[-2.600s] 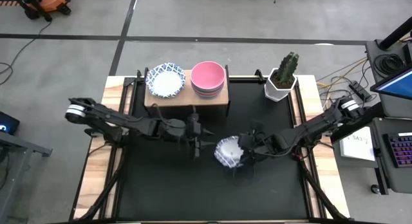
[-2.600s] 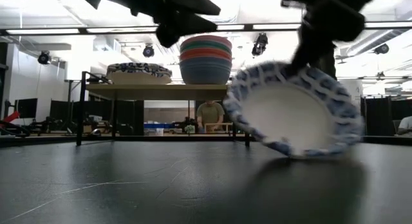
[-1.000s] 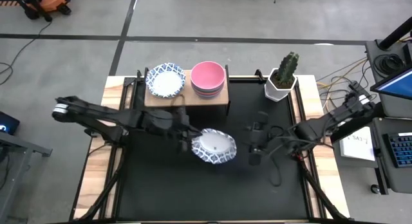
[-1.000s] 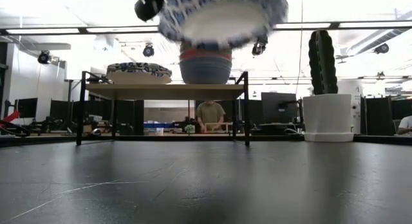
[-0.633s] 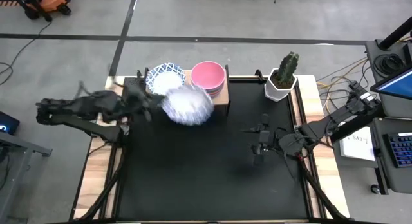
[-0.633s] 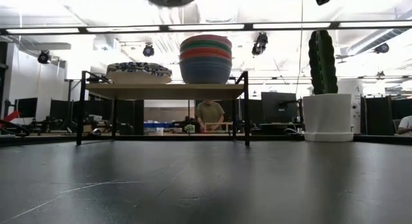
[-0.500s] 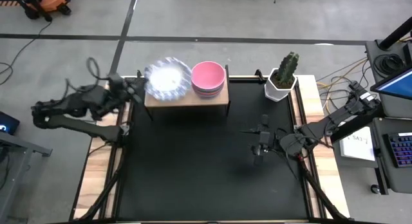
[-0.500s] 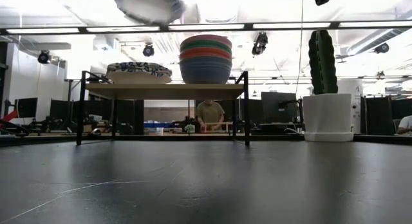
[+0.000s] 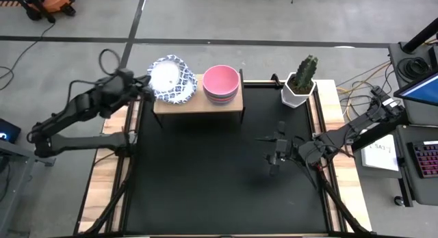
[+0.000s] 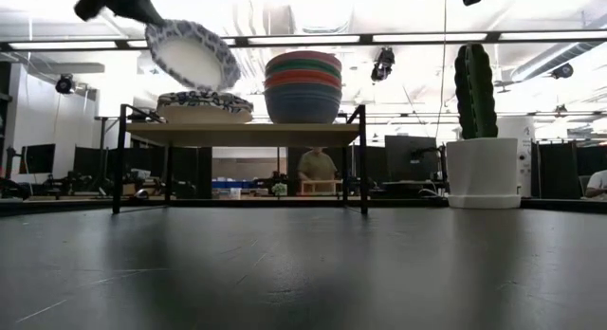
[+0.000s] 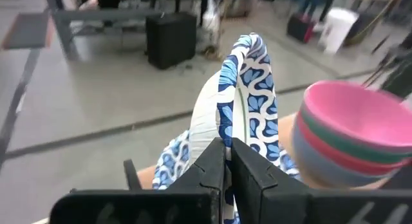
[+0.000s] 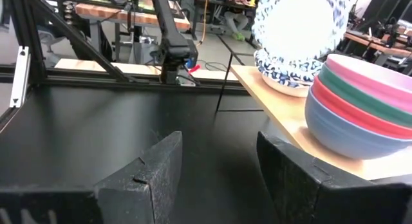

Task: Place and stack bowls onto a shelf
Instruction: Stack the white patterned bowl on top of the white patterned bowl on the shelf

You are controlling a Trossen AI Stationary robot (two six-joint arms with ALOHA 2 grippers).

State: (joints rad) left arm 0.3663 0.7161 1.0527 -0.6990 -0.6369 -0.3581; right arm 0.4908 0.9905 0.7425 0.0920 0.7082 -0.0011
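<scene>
My left gripper [image 9: 148, 83] is shut on a white bowl with a blue patterned rim [image 9: 169, 76]. It holds the bowl steeply tilted over the stack of patterned bowls [image 10: 204, 106] on the left end of the wooden shelf [image 9: 198, 105]. I cannot tell whether the held bowl's lower rim touches that stack. A stack of plain bowls with a pink one on top [image 9: 221, 83] stands on the shelf's right end. My right gripper [image 9: 275, 153] hangs open over the black mat, right of centre, with nothing between its fingers [image 12: 158, 165]. My left gripper pinches the bowl's scalloped rim [image 11: 227, 129] between its two fingers, one on the white inside and one on the patterned outside. The fingers come nearly level from the table's left side. The bowl stands almost on edge, its open side turned toward the right arm, lifted above the shelf.
A white pot with a cactus [image 9: 301, 83] stands at the mat's far right corner. The black mat [image 9: 219, 190] lies bare in front of the shelf. A person [image 10: 317, 171] is in the room behind the table.
My left gripper has carried the patterned bowl from over the mat's middle up and toward the table's far left, to above the shelf's left stack. The bowl has tipped from nearly level to steeply on edge. The gripper stays shut on it.
</scene>
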